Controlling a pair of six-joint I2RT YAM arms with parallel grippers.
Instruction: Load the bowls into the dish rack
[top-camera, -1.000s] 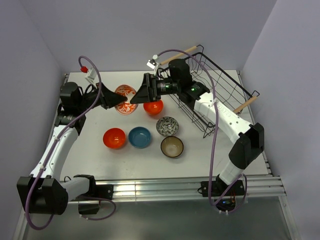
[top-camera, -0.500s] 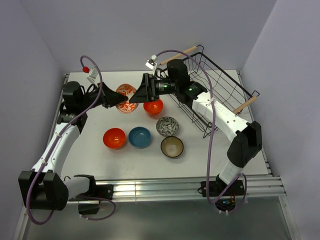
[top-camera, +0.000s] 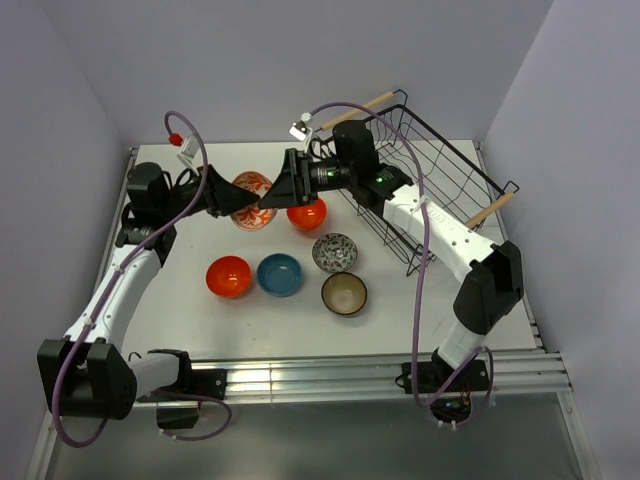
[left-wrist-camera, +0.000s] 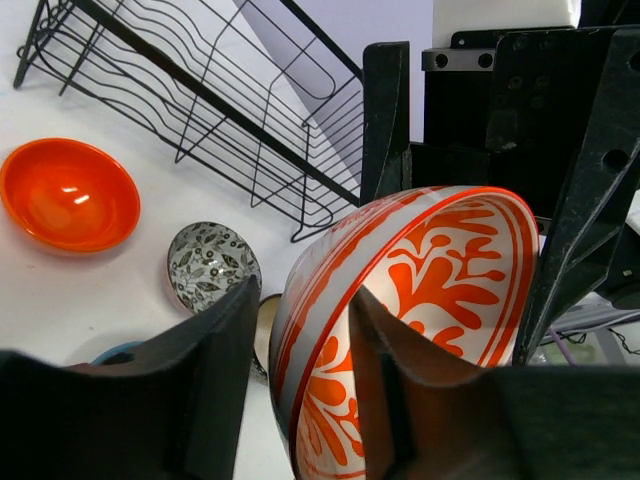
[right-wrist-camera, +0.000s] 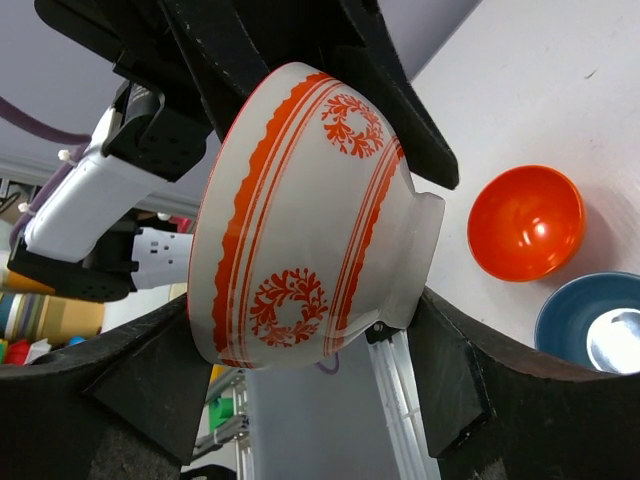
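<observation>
The orange-and-white patterned bowl (right-wrist-camera: 300, 215) hangs tilted above the bench (top-camera: 180, 300), short of the dish rack (top-camera: 440, 170), clamped across its body by the right jaws; the left jaws straddle its rim, apparently slack (a sliver of gap shows). Should the left pull away crookedly, the rim could snag and twist the bowl loose.

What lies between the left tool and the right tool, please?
The orange-and-white patterned bowl, seen in both wrist views and partly in the top view.
</observation>
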